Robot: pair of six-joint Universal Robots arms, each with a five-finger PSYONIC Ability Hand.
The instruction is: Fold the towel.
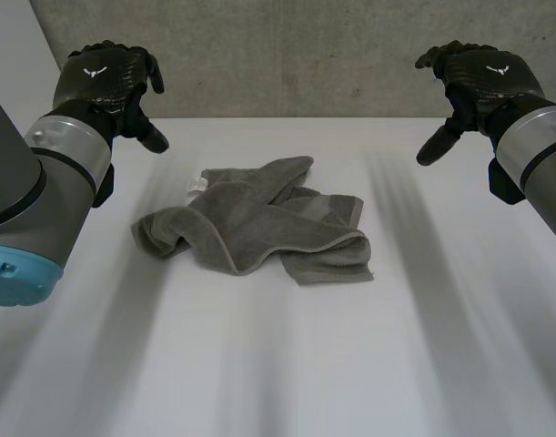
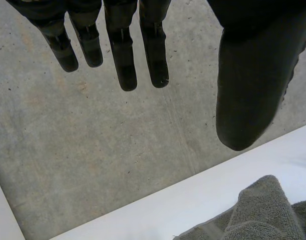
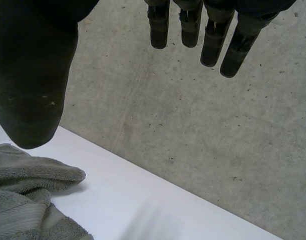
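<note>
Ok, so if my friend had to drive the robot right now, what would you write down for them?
Left hand: open, fingers straight, up above the far left of the table, holding nothing.
Right hand: open, fingers straight, up above the far right, holding nothing.
Towel: grey, lying crumpled in a heap in the middle of the table, between the two hands. Neither hand touches it.
Done: no fold made.
Left: spread the towel flat, then fold it.
</note>
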